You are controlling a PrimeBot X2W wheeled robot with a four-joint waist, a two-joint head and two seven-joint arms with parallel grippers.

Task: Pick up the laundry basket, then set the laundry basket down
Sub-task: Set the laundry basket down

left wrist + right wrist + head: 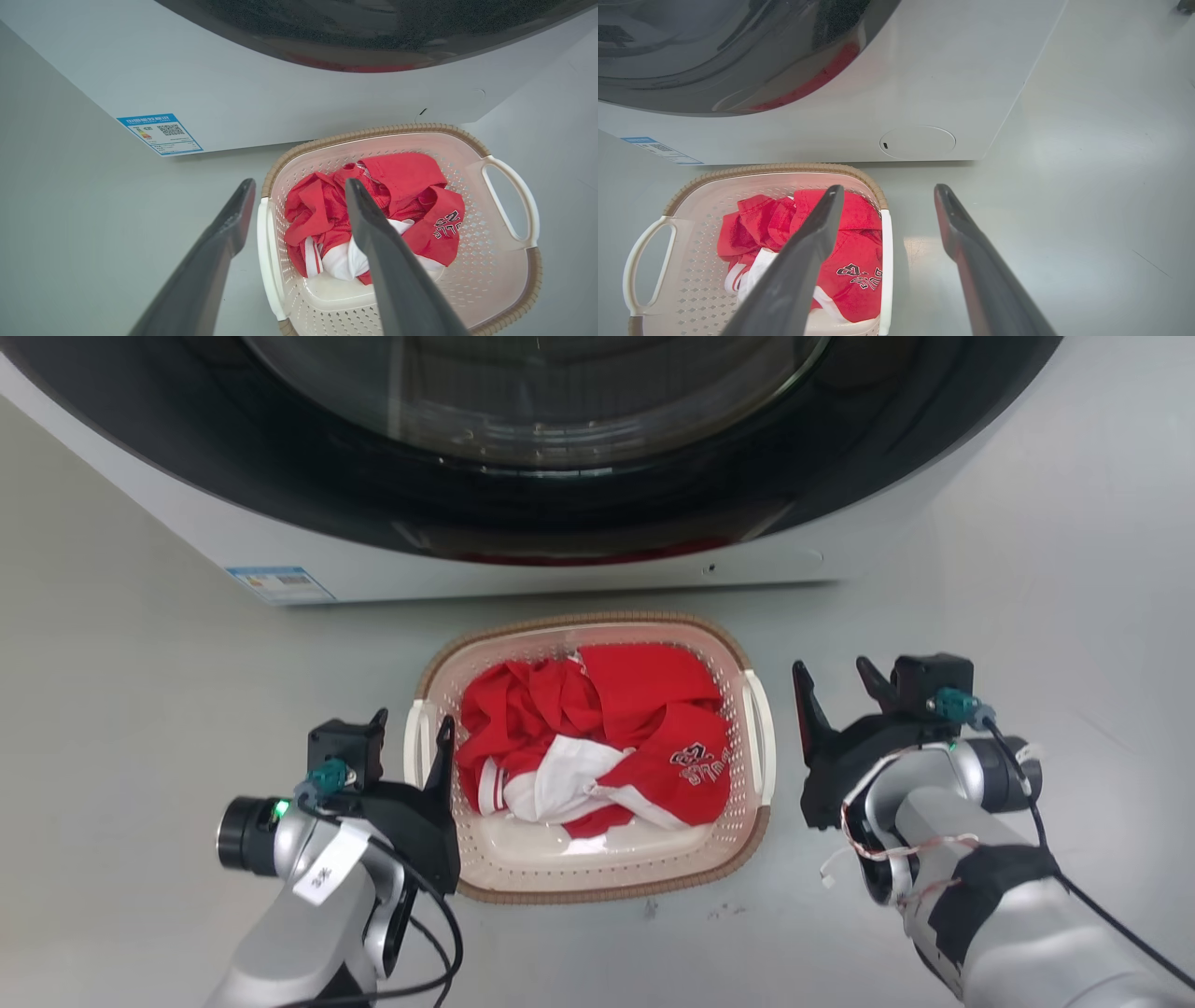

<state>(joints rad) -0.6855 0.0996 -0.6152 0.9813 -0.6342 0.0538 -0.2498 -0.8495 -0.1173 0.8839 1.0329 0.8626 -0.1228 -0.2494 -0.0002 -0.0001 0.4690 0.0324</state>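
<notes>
Basket (pixel 597 894), L tool (pixel 299 186) astride handle (pixel 267 242), R tool (pixel 831 665) beside

The cream perforated laundry basket (pixel 597 873), brown-rimmed, sits upright on the floor.

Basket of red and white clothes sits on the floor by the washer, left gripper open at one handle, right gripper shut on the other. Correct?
No: the right gripper is open, fingers spread and holding nothing, as the right wrist view shows. The laundry basket, clothes, washer and open left gripper are as you said.
</notes>
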